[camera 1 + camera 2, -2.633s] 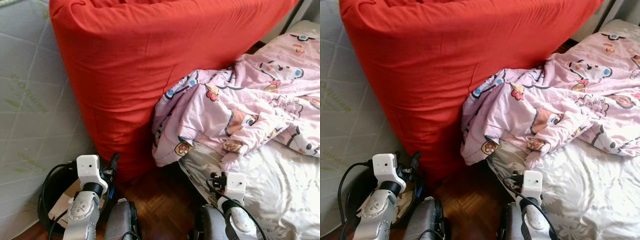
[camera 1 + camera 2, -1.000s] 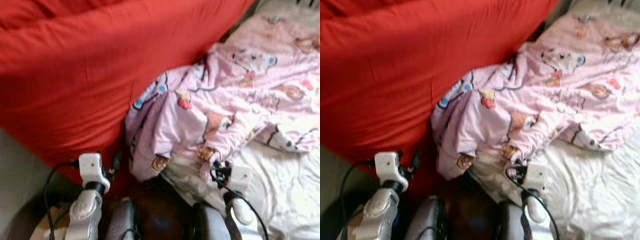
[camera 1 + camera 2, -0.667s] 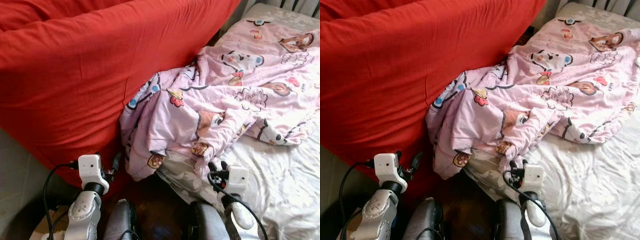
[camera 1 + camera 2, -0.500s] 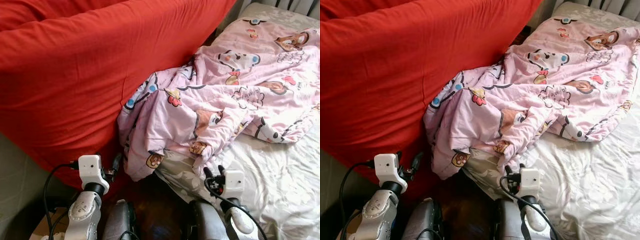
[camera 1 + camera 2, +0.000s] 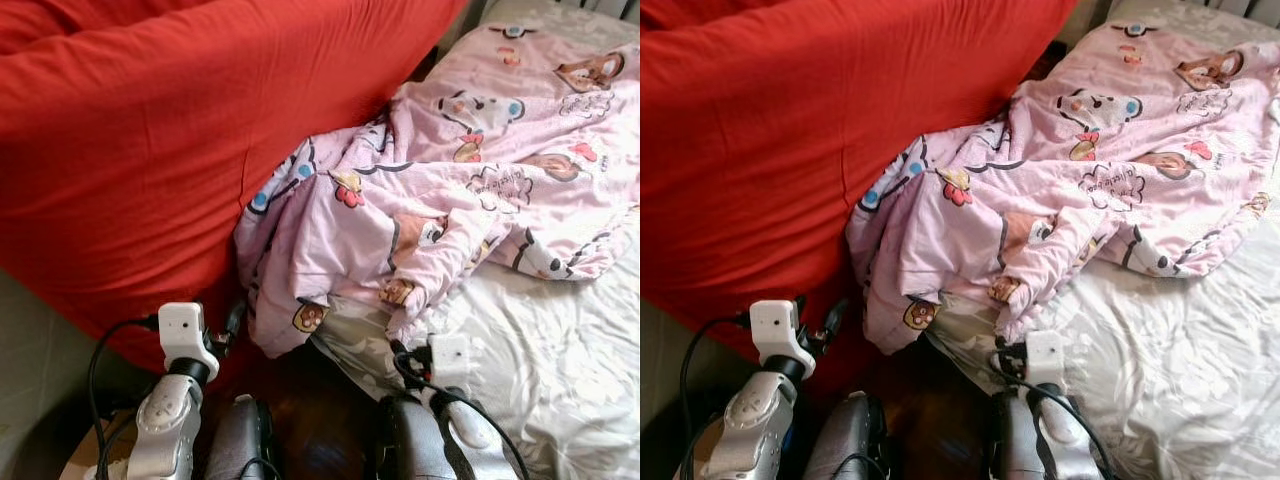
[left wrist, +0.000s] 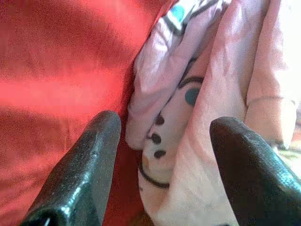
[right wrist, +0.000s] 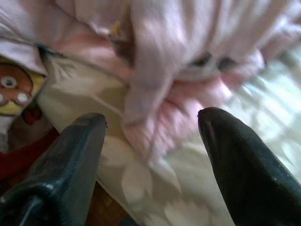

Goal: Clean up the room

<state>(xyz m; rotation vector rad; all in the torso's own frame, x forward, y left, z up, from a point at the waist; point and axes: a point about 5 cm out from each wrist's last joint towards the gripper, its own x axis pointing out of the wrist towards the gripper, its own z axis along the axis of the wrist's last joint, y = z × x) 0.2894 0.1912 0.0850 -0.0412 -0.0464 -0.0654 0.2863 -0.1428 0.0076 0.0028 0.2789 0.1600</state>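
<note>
1. The pink quilt (image 5: pixel 450 190) lies bunched on the bed (image 5: pixel 560 370), against the red mattress (image 5: pixel 150 150).
2. Left gripper (image 6: pixel 162 160) gapes empty.
3. Right gripper (image 7: pixel 150 155) gapes empty near the quilt's hem.

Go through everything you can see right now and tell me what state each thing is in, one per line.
Pink cartoon blanket: crumpled, bunched, one corner hanging over the bed's edge.
White bed sheet: wrinkled, partly uncovered.
Red mattress: propped against the bed, touching the blanket.
Left tool: open, holding nothing, pointed at the blanket's hanging fold.
Right tool: open, holding nothing, close to the blanket's hem on the sheet.
</note>
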